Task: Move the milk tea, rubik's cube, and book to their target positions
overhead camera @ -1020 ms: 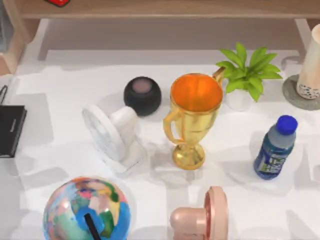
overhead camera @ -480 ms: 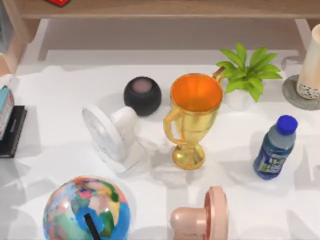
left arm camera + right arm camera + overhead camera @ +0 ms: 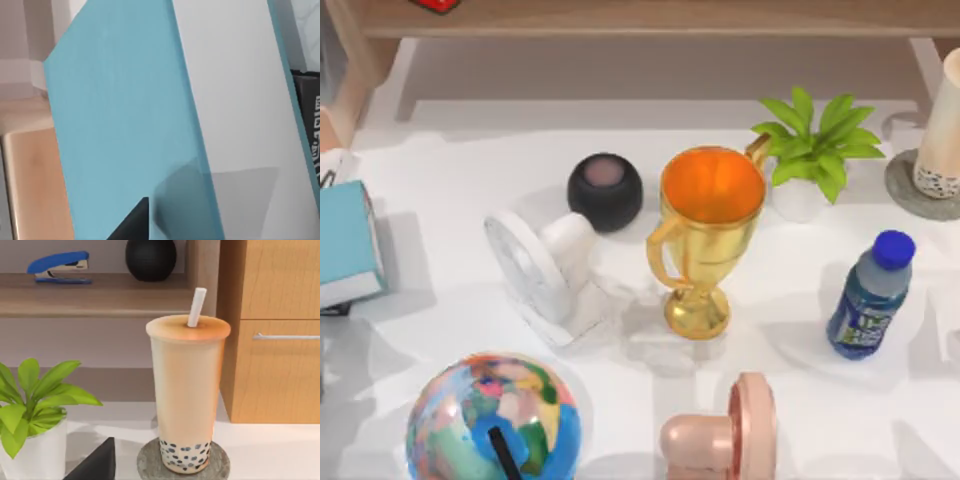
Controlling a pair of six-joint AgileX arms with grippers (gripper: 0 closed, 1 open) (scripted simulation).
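The book [image 3: 348, 245], with a light-blue cover and a pale page edge, hangs tilted over the table's far left edge, above a flat black slab [image 3: 332, 310]. In the left wrist view the book [image 3: 125, 115] is very close, and one dark finger [image 3: 134, 222] of my left gripper presses on its cover. The milk tea [image 3: 945, 130] stands upright on a grey coaster [image 3: 912, 195] at the far right. In the right wrist view the milk tea [image 3: 187, 390] stands apart from a dark finger [image 3: 97, 464] of my right gripper. The rubik's cube is out of view.
A gold trophy [image 3: 705, 230] stands mid-table, with a potted plant [image 3: 815, 150] and a blue-capped bottle [image 3: 870, 295] to its right. A white fan [image 3: 545, 265], a black speaker [image 3: 605, 190], a globe [image 3: 490, 420] and a pink fan [image 3: 725, 435] crowd the rest. A wooden shelf [image 3: 640, 18] runs along the back.
The book has come in from the left edge and moved right, and it now covers most of the black slab. The milk tea has not moved.
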